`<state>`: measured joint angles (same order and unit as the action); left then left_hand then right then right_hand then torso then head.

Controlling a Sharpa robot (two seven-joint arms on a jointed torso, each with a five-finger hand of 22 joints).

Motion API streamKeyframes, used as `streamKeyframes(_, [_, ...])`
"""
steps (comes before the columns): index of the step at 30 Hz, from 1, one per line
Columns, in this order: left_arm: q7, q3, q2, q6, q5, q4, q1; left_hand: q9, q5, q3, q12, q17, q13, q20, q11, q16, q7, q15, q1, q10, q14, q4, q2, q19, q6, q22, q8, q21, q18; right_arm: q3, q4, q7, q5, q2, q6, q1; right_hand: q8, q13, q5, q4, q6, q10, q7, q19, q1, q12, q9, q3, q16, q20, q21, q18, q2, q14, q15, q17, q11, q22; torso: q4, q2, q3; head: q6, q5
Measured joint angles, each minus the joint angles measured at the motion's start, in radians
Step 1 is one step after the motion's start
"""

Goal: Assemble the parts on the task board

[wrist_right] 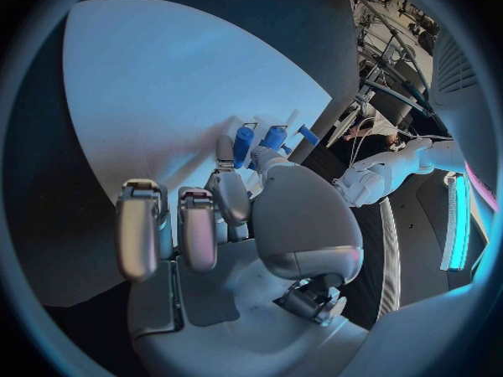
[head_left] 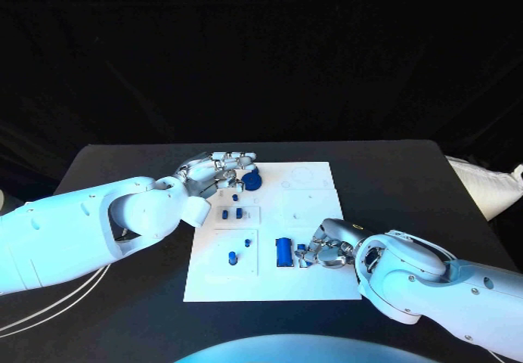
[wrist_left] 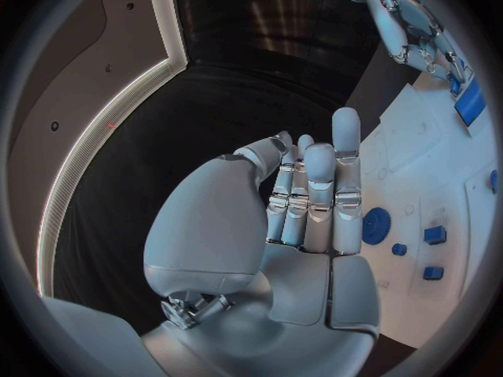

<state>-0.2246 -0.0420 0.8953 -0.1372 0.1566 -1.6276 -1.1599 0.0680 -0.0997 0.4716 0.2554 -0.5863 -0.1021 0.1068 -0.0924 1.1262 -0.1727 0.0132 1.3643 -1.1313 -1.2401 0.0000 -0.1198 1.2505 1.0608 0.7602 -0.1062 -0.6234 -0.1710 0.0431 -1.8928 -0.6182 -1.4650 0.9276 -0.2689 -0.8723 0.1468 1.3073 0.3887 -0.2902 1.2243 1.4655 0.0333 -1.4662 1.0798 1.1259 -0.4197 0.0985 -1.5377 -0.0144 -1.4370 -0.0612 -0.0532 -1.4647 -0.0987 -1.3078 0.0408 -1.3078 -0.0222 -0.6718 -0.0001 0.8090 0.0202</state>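
While the silver left hand (head_left: 215, 172) hovers at the far left corner of the white rectangular task board (head_left: 316, 283), fingers straight and pressed together, holding nothing, a round blue gear-like part (head_left: 253, 181) lies just beside it. Small blue blocks (head_left: 231, 214) sit mid-board. Right of them, the silver right hand (head_left: 330, 243) curls beside a blue cylinder lying on its side, perhaps pinching it; I cannot tell. Seating that piece looks next, needing careful alignment.

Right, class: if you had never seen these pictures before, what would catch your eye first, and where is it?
The white board in the middle of the black table, dotted with small blue parts. The left hand hovers by a round blue part at the board's far edge. The right hand sits at the near side, beside a long blue block.
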Motion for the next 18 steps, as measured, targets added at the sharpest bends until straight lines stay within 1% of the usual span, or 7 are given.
streamKeyframes(3, [0.001, 0.000, 0.000, 0.001, 0.000, 0.000, 0.000, 0.000, 0.000, 0.000, 0.000, 0.003, 0.000, 0.000, -0.002, 0.000, 0.000, 0.000, 0.000, 0.002, 0.000, 0.000, 0.000, 0.000, 0.000, 0.000, 0.000, 0.000, 0.000, 0.000, -0.002, -0.001, -0.002, 0.001, 0.001, 0.000, 0.000, 0.001, -0.055, 0.000, 0.003, 0.000, -0.003, 0.001, -0.036, 0.000, -0.003, -0.039, 0.000, 0.001, 0.000, 0.000, 0.008, 0.000, 0.000, 0.000, 0.000, 0.000, -0.0007, 0.000, 0.0004, 0.000, 0.001])
streamKeyframes(5, [0.002, 0.000, 0.000, 0.002, 0.000, 0.001, 0.000, 0.000, 0.000, 0.000, 0.000, 0.003, 0.000, 0.000, -0.004, 0.000, 0.000, 0.000, 0.000, 0.004, 0.000, 0.000, 0.000, 0.000, 0.000, 0.000, 0.000, 0.000, 0.000, 0.000, -0.004, -0.001, -0.004, 0.002, 0.001, 0.000, 0.000, 0.001, -0.099, -0.001, 0.003, 0.000, -0.003, 0.000, -0.059, 0.004, -0.005, -0.066, 0.000, 0.007, 0.000, 0.000, 0.016, 0.000, 0.000, 0.000, 0.000, 0.000, -0.0011, 0.000, 0.0006, 0.000, 0.002])
streamKeyframes(8, [0.003, 0.000, 0.000, 0.003, 0.000, 0.001, 0.000, 0.000, 0.000, 0.000, 0.000, 0.003, 0.000, 0.000, -0.004, 0.000, 0.000, 0.001, 0.000, 0.004, 0.001, 0.000, 0.000, 0.000, 0.000, 0.000, 0.000, 0.000, 0.000, 0.000, -0.010, -0.001, -0.007, 0.006, 0.000, 0.001, 0.000, 0.001, -0.138, -0.002, 0.003, 0.000, -0.003, 0.000, -0.073, 0.007, -0.007, -0.095, -0.006, 0.007, -0.007, 0.000, 0.028, 0.000, 0.000, 0.000, 0.000, 0.000, -0.0013, 0.000, 0.0010, -0.001, 0.002])
streamKeyframes(9, [0.003, 0.000, 0.000, 0.003, 0.000, 0.002, 0.000, 0.000, 0.000, 0.000, 0.000, 0.003, 0.000, 0.000, -0.004, 0.000, 0.000, 0.001, 0.000, 0.004, 0.001, 0.000, 0.000, 0.000, 0.000, 0.000, 0.000, 0.000, 0.000, 0.000, -0.013, -0.001, -0.007, 0.008, 0.000, 0.001, 0.000, 0.001, -0.145, -0.002, 0.003, 0.000, -0.003, 0.000, -0.077, 0.009, -0.008, -0.103, -0.006, 0.007, -0.007, 0.000, 0.024, 0.000, 0.000, 0.000, 0.000, 0.000, -0.0013, 0.000, 0.0012, -0.002, 0.002])
streamKeyframes(12, [0.004, 0.000, 0.001, 0.004, 0.000, 0.002, 0.000, 0.000, 0.000, 0.000, 0.000, 0.005, 0.000, 0.000, -0.004, 0.000, 0.000, -0.001, 0.000, 0.004, 0.004, 0.000, 0.000, 0.000, 0.000, 0.000, -0.004, 0.000, 0.000, 0.000, -0.021, -0.001, -0.010, 0.013, -0.002, 0.001, 0.000, 0.001, -0.154, -0.002, 0.003, 0.000, -0.003, 0.000, -0.086, 0.009, -0.009, -0.120, -0.006, 0.007, -0.007, 0.000, 0.033, 0.000, 0.000, 0.000, 0.000, 0.000, -0.0016, 0.000, 0.0013, -0.003, 0.002])
streamKeyframes(18, [0.005, 0.000, 0.001, 0.006, 0.000, 0.004, 0.000, 0.000, 0.000, 0.000, 0.000, 0.006, 0.000, 0.000, -0.004, 0.000, 0.000, -0.002, 0.000, 0.004, 0.005, 0.000, 0.000, 0.000, 0.000, 0.000, -0.004, 0.000, 0.000, 0.000, -0.037, 0.002, -0.016, 0.026, -0.005, 0.001, 0.000, 0.001, -0.154, -0.002, 0.003, 0.000, -0.003, 0.000, -0.088, 0.010, -0.010, -0.127, -0.006, 0.007, -0.007, 0.000, 0.035, 0.000, 0.000, 0.000, 0.000, 0.000, -0.0018, 0.000, 0.0014, -0.004, 0.002])
